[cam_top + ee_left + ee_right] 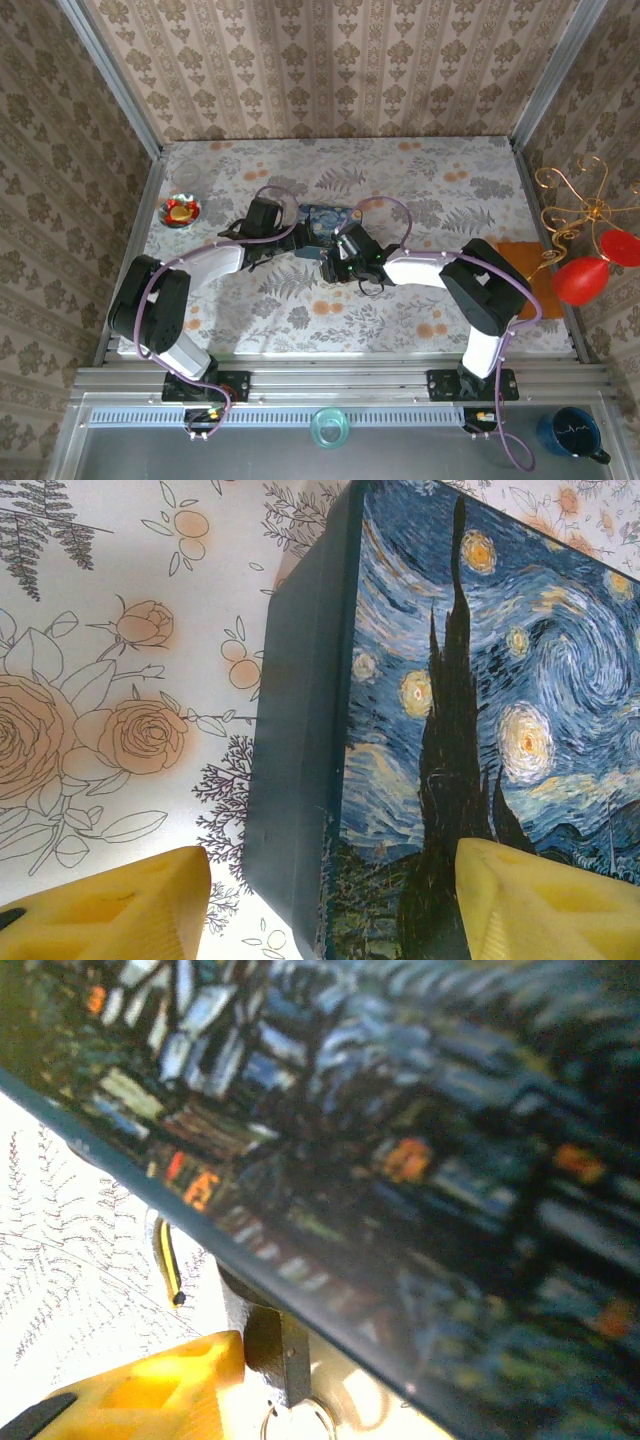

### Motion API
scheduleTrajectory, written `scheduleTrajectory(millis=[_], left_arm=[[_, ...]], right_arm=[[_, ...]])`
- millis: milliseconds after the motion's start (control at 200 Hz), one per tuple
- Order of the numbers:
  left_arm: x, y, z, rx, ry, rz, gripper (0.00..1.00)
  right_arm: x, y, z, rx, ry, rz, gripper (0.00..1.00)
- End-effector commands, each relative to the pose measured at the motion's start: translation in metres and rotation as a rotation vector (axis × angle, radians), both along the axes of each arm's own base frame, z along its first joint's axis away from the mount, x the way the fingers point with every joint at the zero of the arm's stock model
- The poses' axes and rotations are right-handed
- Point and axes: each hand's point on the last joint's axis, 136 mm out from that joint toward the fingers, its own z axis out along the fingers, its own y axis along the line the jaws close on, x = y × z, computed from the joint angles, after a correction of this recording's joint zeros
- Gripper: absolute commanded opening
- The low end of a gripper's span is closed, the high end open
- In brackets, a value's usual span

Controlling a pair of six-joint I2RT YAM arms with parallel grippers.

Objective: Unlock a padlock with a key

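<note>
The blue swirl-painted tin (328, 224) sits mid-table with both grippers at it. My left gripper (335, 885) is open. One yellow finger (120, 910) hangs over the cloth and the other (550, 900) over the lid, astride the tin's (480, 680) left edge. In the right wrist view a small dark metal block with a thin silvery ring, which looks like the padlock (275, 1355), pokes out under the tin's blurred edge. A yellow finger (150, 1395) of my right gripper (335, 265) touches its left side, and the other finger is hidden. The key is hidden.
A red-and-gold dish (181, 211) and a clear glass bowl (187, 178) stand at the back left. An orange cloth (525, 270) and a gold stand with red ornaments (585, 275) are at the right edge. A thin yellow-and-black strip (165, 1260) lies by the padlock.
</note>
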Motion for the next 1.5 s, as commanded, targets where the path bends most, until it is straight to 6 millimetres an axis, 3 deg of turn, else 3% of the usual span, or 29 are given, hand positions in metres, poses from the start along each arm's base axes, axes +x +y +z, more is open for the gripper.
scheduleTrajectory(millis=[0, 115, 210, 400, 525, 1045, 1255, 1495], left_arm=[[-0.027, 0.024, -0.037, 0.116, 0.126, 0.033, 0.65], [-0.028, 0.023, -0.036, 0.120, 0.123, 0.037, 0.65], [-0.029, 0.023, -0.036, 0.120, 0.122, 0.045, 0.64], [-0.033, 0.032, -0.036, 0.145, 0.125, 0.092, 0.64], [-0.040, 0.039, -0.042, 0.165, 0.150, 0.135, 0.64], [-0.081, 0.003, -0.048, 0.112, 0.144, 0.203, 0.62], [-0.085, 0.001, -0.045, 0.114, 0.126, 0.219, 0.62], [-0.083, -0.001, -0.041, 0.118, 0.118, 0.211, 0.62]], right_arm=[[0.003, 0.011, 0.001, 0.040, 0.006, 0.014, 0.48], [0.007, 0.013, -0.001, 0.039, 0.008, 0.015, 0.43], [0.007, 0.016, -0.003, 0.040, 0.018, 0.014, 0.31], [0.005, 0.005, -0.005, 0.024, 0.017, -0.033, 0.09], [0.002, -0.006, -0.001, 0.048, 0.014, -0.116, 0.00], [0.022, -0.026, 0.016, 0.169, 0.028, -0.489, 0.00], [0.029, -0.036, 0.013, 0.171, 0.045, -0.574, 0.00], [0.040, -0.030, 0.024, 0.197, 0.067, -0.559, 0.00]])
